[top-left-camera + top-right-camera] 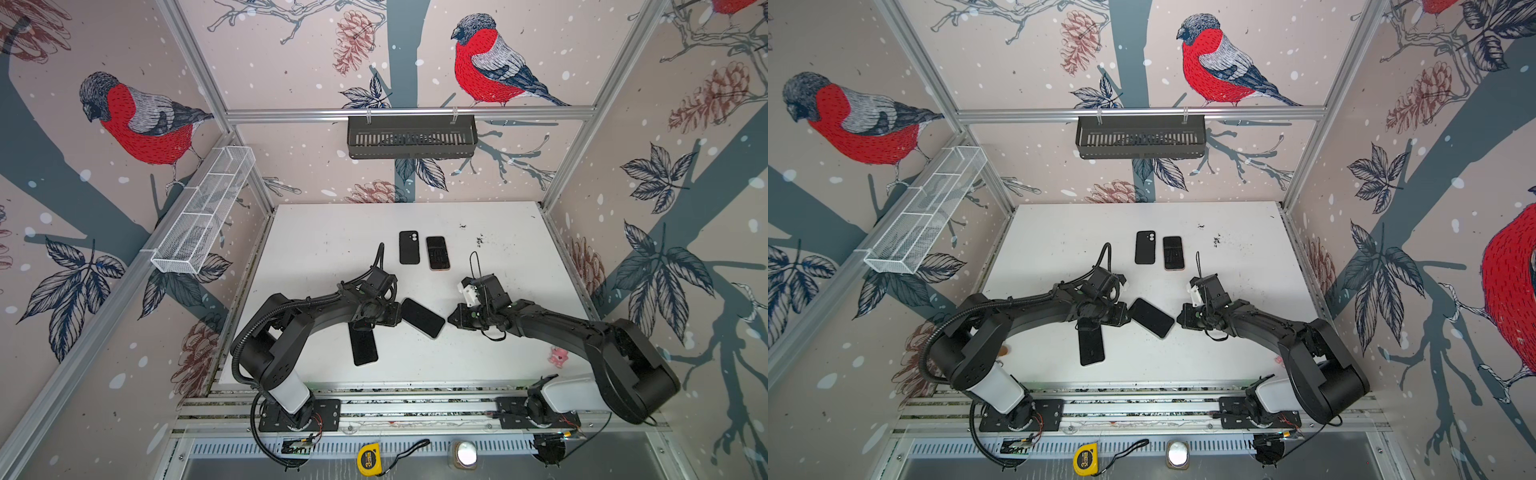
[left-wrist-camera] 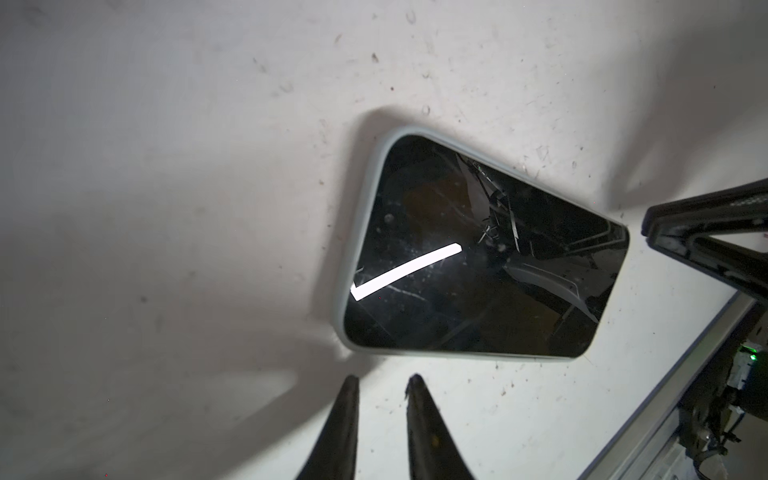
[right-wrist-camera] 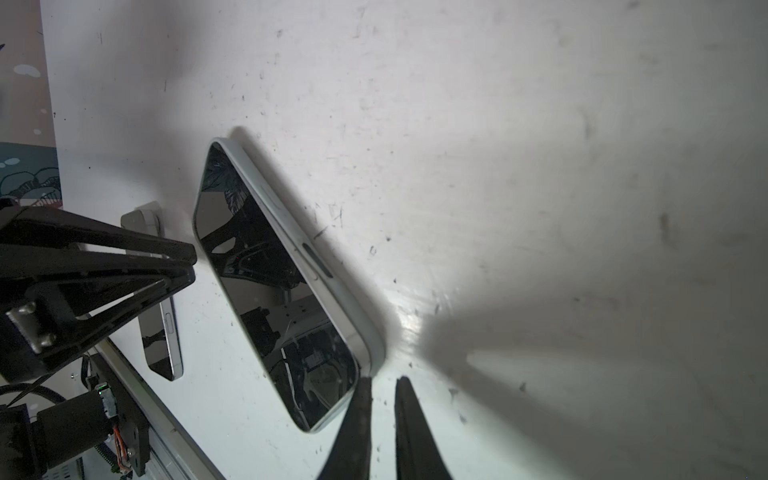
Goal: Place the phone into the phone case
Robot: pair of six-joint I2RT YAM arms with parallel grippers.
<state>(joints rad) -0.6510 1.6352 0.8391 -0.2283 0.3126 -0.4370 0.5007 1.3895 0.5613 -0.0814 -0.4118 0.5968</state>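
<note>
A phone (image 1: pixel 422 318) (image 1: pixel 1151 318) lies screen up and askew mid-table, seated in a pale grey phone case whose rim (image 2: pixel 356 249) and side wall (image 3: pixel 336 299) frame the dark screen (image 2: pixel 478 257). My left gripper (image 2: pixel 382 380) (image 1: pixel 399 312) hovers just short of one short end, its jaws narrowly open around nothing. My right gripper (image 3: pixel 384 380) (image 1: pixel 449 321) is at the opposite end, also narrowly open and empty. One of its fingers (image 3: pixel 361 399) touches the case's corner.
A second phone (image 1: pixel 363 347) (image 3: pixel 164 336) lies partly under the left arm. Farther back lie a black case (image 1: pixel 409 247) and a phone (image 1: pixel 437 252) side by side. A pink toy (image 1: pixel 559 357) sits at the right, a tape measure (image 1: pixel 369 459) in front.
</note>
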